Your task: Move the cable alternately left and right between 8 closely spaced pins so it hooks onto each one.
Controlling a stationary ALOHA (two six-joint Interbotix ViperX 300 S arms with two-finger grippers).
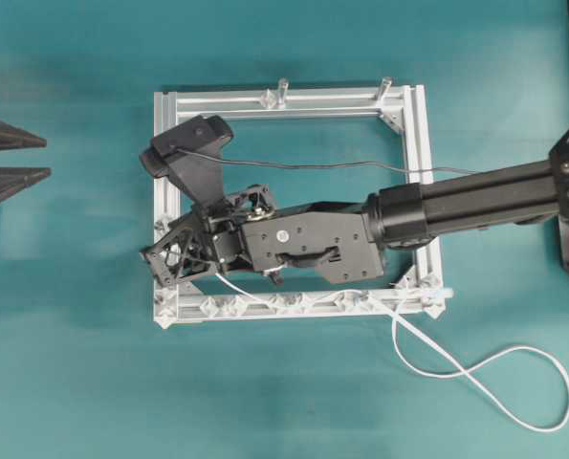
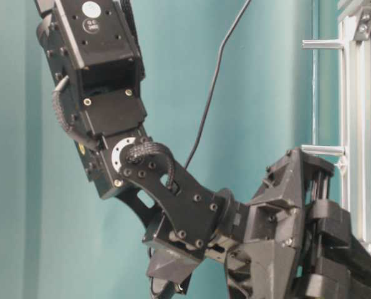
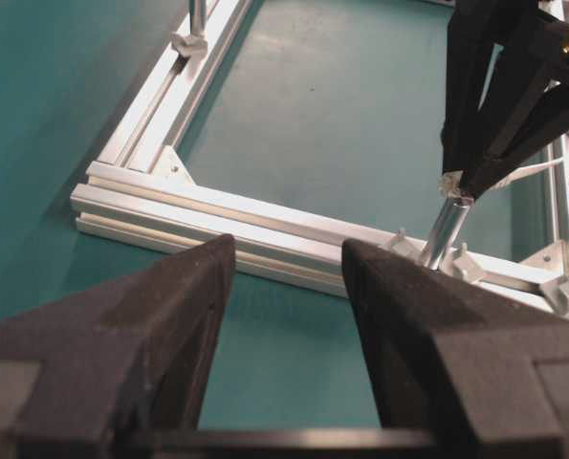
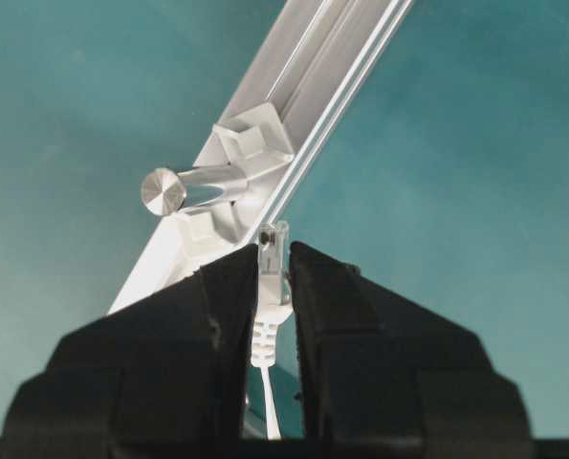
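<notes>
Right pincer (image 4: 273, 287) clamped on cable (image 4: 265, 344) plug, plug pointing toward grey post (image 4: 193, 187)

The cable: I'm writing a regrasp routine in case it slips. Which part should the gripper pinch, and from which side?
Pinch the cable on the ribbed boot just behind its clear plug tip, as the right gripper does now: fingers on the two flat sides, coming from behind along the cord. The boot looks stiffer than the limp cord, so the tip would likely stay aimed, poking out ahead near the post.
</notes>
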